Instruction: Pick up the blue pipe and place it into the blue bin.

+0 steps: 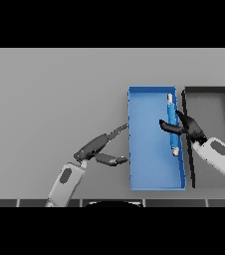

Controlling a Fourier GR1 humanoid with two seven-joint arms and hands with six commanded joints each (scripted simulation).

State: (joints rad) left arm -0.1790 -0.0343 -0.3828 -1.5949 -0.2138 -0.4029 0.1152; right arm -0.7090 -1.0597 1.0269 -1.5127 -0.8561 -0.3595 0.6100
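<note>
The blue pipe [171, 124] lies inside the blue bin [149, 174], along its right wall, with the right hand [190, 128] curled around it. The left hand [98, 147] hovers open over the counter [50, 99].

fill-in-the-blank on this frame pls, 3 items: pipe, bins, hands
1. The blue pipe lies inside the ____ bin.
2. The dark grey bin stands on the blue bin's ____ side.
3. The right hand is at the pipe; the left hand hovers over the ____, holding nothing.

Missing words: blue; right; table
</note>
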